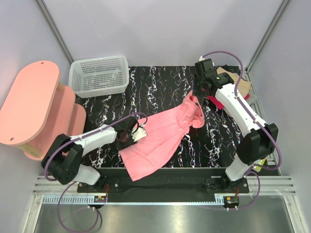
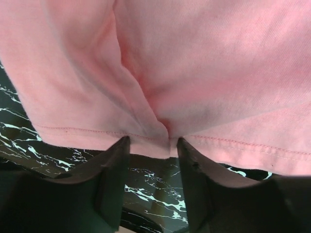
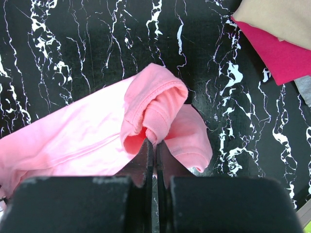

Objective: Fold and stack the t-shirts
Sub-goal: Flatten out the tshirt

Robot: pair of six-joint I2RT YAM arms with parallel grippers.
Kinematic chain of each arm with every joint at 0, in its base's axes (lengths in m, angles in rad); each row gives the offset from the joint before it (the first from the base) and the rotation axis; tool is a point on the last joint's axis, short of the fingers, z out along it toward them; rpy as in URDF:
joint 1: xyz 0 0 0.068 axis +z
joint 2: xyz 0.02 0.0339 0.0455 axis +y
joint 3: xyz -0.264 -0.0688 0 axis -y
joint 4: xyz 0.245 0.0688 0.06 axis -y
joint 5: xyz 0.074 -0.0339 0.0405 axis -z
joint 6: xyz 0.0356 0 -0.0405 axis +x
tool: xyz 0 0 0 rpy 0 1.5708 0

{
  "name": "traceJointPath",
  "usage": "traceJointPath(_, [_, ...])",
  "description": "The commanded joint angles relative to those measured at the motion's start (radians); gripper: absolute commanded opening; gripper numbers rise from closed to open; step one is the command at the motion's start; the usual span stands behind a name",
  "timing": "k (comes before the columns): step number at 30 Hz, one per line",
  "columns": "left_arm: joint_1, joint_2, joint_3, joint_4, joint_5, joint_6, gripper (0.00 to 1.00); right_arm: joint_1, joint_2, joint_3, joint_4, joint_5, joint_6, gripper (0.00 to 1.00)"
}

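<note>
Top view first: the pink t-shirt (image 1: pixel 163 138) lies in a long diagonal across the black marbled table (image 1: pixel 160 82), near end by the left arm, far end bunched up at the right tool (image 1: pixel 198 94). The left tool (image 1: pixel 127 137) is right at the shirt's near-left edge. Folded t-shirts (image 1: pixel 239 81) sit in the far right corner behind the right arm. A white basket (image 1: pixel 99 75) stands at the far left of the table and a pink stool (image 1: pixel 29 102) beside it, with plain pale walls (image 1: pixel 165 29) closing round.

Left wrist now: the fingers (image 2: pixel 114 165) stand part-way apart, and the stitched hem (image 2: pixel 228 143) puckers into a pleat right at their tips. By my reading the hem is not clamped.

Right wrist: this tool (image 3: pixel 155 143) is pinched tight on a rolled fold of the pink cloth; which edge of the shirt, I can't tell. A tan tee (image 3: pixel 277 17) lies on a red tee (image 3: pixel 277 53), well apart from the pinch at the upper right.

Handling: light, limp stuff that should sag and trail wherever it isn't held. The doubled hem and seams look like the best bite. The table looks smooth, so the cloth should slide rather than snag.
</note>
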State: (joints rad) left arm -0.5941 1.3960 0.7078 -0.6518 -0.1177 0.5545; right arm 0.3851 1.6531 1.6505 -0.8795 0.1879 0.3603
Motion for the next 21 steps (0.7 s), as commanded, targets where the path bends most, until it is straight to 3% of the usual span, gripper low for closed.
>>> traceJointPath(1, [0.017, 0.037, 0.027, 0.035, 0.012, 0.018, 0.41, -0.009, -0.039, -0.001, 0.03, -0.019, 0.011, 0.0])
traceJointPath(8, [0.043, 0.037, 0.041, 0.029, 0.0, 0.045, 0.32, -0.009, -0.035, -0.003, 0.03, -0.03, 0.011, 0.0])
traceJointPath(14, [0.07, 0.031, 0.082, -0.012, 0.0, 0.056, 0.31, -0.009, -0.029, -0.006, 0.03, -0.036, 0.011, 0.0])
traceJointPath(17, [0.071, 0.029, 0.094, -0.023, 0.009, 0.047, 0.41, -0.009, -0.029, -0.005, 0.028, -0.036, 0.011, 0.0])
traceJointPath(19, [0.071, 0.038, 0.104, -0.028, 0.016, 0.038, 0.53, -0.008, -0.03, -0.004, 0.03, -0.038, 0.008, 0.0])
traceJointPath(21, [0.07, 0.046, 0.107, -0.029, 0.029, 0.028, 0.55, -0.008, -0.03, -0.004, 0.028, -0.038, 0.006, 0.0])
